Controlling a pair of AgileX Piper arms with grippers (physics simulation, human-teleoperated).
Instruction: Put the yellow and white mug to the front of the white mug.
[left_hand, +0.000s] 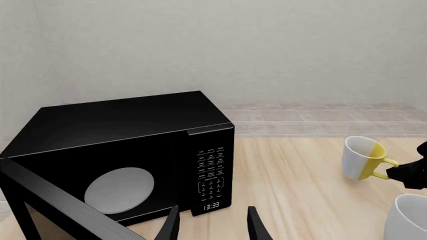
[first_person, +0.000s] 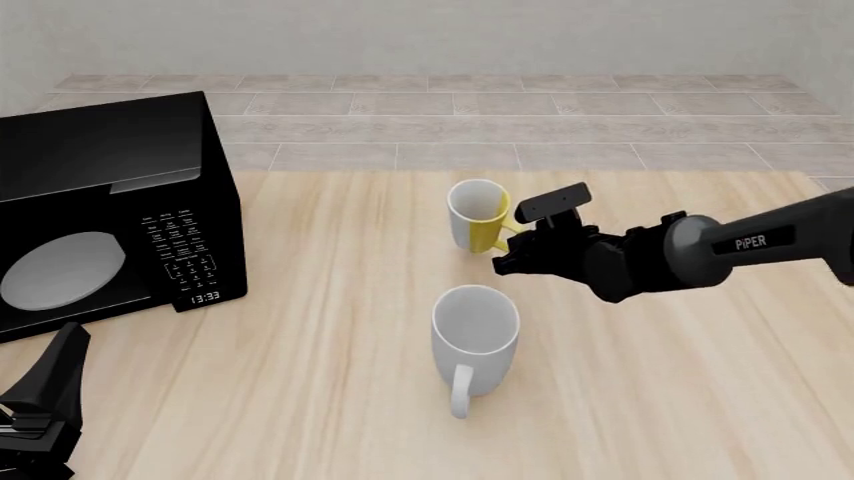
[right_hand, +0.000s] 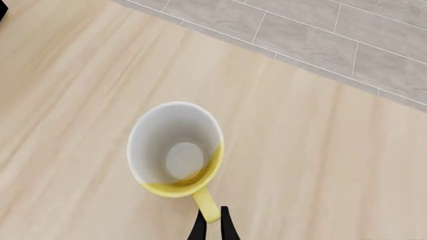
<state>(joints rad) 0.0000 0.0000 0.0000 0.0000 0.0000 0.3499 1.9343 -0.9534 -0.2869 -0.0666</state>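
The yellow and white mug (first_person: 477, 214) stands upright on the wooden table, its yellow handle toward my right gripper (first_person: 507, 262). In the right wrist view the mug (right_hand: 175, 149) is seen from above, and the gripper (right_hand: 212, 216) has its narrow fingers closed on the tip of the handle. The larger white mug (first_person: 474, 335) stands nearer the front edge, handle toward the front, apart from the other mug. My left gripper (first_person: 54, 378) is open and empty at the front left; its fingers (left_hand: 172, 225) frame the microwave. Both the small mug (left_hand: 362, 157) and the white mug (left_hand: 407, 220) show in the left wrist view.
A black microwave (first_person: 107, 220) stands at the table's left, its clock reading 13:33 (left_hand: 211, 205). A tiled floor (first_person: 534, 130) lies beyond the table's far edge. Bare wood (first_person: 667, 380) extends right of the white mug.
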